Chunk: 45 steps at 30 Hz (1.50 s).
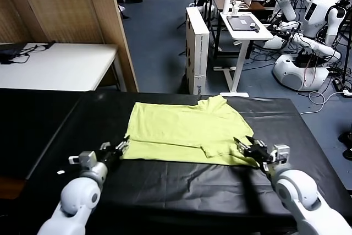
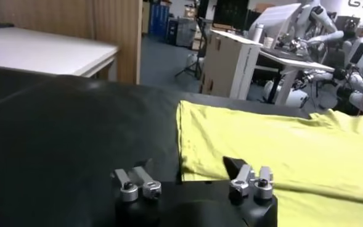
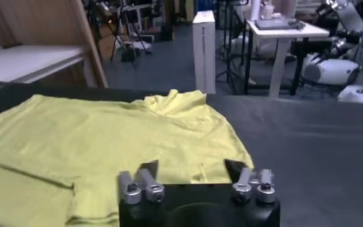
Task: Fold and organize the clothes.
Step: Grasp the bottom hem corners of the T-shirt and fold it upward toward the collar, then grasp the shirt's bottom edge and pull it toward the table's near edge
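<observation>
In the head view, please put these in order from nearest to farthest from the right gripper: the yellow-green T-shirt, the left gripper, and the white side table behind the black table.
1. T-shirt: its near right corner lies at the open right gripper.
2. Left gripper: across the black table, at the shirt's near left corner.
3. White side table: far behind, on the right.

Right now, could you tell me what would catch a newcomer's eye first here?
The lime yellow-green T-shirt stands out, spread on the black table cover. The left gripper sits at its near left corner and the right gripper at its near right corner, both with jaws open. Behind, white humanoid robots crowd the far right.
</observation>
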Available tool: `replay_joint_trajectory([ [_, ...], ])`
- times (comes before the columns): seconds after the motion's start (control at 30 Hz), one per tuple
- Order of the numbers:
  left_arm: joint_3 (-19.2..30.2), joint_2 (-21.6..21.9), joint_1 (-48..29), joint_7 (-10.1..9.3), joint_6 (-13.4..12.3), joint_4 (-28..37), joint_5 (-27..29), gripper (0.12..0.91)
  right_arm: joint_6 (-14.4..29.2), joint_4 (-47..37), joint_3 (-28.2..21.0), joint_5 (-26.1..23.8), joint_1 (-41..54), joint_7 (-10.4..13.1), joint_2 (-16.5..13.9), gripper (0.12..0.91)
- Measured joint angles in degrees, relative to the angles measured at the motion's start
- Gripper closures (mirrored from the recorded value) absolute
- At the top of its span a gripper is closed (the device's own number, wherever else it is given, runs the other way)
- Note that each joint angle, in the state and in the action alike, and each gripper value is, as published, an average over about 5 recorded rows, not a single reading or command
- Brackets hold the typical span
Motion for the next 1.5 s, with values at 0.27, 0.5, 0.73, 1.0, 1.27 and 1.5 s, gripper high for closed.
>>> replay_joint_trajectory([
  [0.27,0.3,-1.3,1.7,-0.08,-0.1,-0.4,0.4,0.123,0.8,0.2,0.8,-1.4,-3.5,-1.0,-0.3,0.124],
  [0.5,0.5,-1.7,1.8,-0.25,-0.6,0.4,0.6,0.135,1.2,-0.3,0.6,-2.0,-4.1,-1.4,-0.2,0.257],
  [0.73,1.2,-2.3,1.4,-0.19,-1.0,1.7,0.9,0.261,1.3,-0.7,0.6,-2.0,-4.2,-1.4,-0.1,0.645],
  [1.0,1.6,-2.3,1.3,0.1,-1.4,2.0,1.1,0.654,0.6,-0.2,0.7,-0.7,-4.4,-0.8,-0.3,0.884],
  [1.27,0.4,-0.6,3.2,-0.84,-1.2,-0.2,0.4,0.878,-5.6,2.6,3.0,8.5,-6.0,3.5,-2.1,0.885],
  [1.5,-1.7,2.3,7.2,-1.54,-0.7,-4.1,0.2,0.88,-11.7,7.1,5.0,10.8,-9.5,5.9,-3.5,0.885],
])
